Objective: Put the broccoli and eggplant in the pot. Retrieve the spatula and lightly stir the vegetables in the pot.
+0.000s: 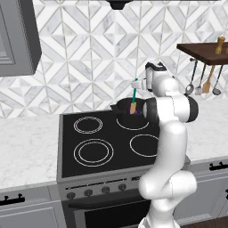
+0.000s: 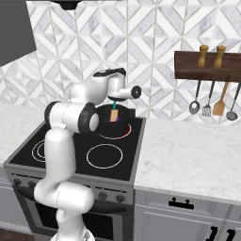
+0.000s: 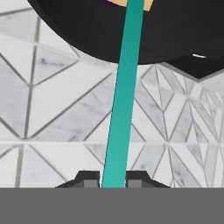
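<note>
The black pot point(image 1: 121, 107) point(image 2: 102, 114) point(image 3: 78, 30) stands on the stove's back right burner. My gripper point(image 1: 137, 83) point(image 2: 116, 98) point(image 3: 113, 183) hangs above it, shut on the top of the spatula's teal handle point(image 1: 134, 94) point(image 3: 124, 100). The spatula point(image 2: 114, 113) points down, its yellow-orange blade point(image 1: 132, 107) point(image 3: 141, 3) inside the pot. A purple sliver of the eggplant point(image 1: 135, 111) point(image 2: 118, 120) shows in the pot beside the blade. The broccoli is hidden.
The black cooktop point(image 1: 100, 147) point(image 2: 70, 155) has three free burner rings in front and to the left. A wooden shelf point(image 2: 207, 66) on the right wall holds hanging utensils point(image 1: 205, 82) point(image 2: 219, 104). Marble counters flank the stove.
</note>
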{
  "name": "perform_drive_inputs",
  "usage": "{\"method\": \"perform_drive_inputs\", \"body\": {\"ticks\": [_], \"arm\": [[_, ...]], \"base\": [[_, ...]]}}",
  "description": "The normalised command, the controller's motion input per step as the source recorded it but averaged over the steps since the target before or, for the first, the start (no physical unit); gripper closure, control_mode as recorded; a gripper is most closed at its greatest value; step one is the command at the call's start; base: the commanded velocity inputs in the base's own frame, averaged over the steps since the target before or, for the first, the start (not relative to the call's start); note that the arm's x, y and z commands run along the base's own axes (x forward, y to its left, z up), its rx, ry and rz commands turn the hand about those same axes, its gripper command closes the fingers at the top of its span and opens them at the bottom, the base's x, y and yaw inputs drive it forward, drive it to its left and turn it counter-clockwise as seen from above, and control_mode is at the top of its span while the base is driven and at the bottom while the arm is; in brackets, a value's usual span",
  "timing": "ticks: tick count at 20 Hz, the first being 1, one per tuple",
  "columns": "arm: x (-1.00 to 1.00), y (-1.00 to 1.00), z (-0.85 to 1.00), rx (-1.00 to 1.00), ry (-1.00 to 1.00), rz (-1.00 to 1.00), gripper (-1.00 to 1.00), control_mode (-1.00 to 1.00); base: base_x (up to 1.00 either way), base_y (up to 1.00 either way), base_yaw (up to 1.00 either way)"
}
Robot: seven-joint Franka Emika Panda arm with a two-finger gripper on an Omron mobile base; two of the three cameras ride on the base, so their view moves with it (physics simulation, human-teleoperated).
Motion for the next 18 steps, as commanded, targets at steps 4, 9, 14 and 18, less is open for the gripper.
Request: {"method": "perform_drive_inputs", "body": {"ticks": [4,9,14,18], "arm": [[0.31,-0.13,0.00,0.00,0.00,0.00,1.00,-1.00],[0.15,-0.08,0.13,0.00,0.00,-0.01,1.00,-1.00],[0.00,0.00,0.10,0.00,0.00,-0.02,1.00,-1.00],[0.03,0.00,-0.01,0.00,0.00,-0.05,1.00,-1.00]], "base": [[0.00,0.00,0.00],[0.00,0.00,0.00],[0.00,0.00,0.00],[0.00,0.00,0.00]]}}
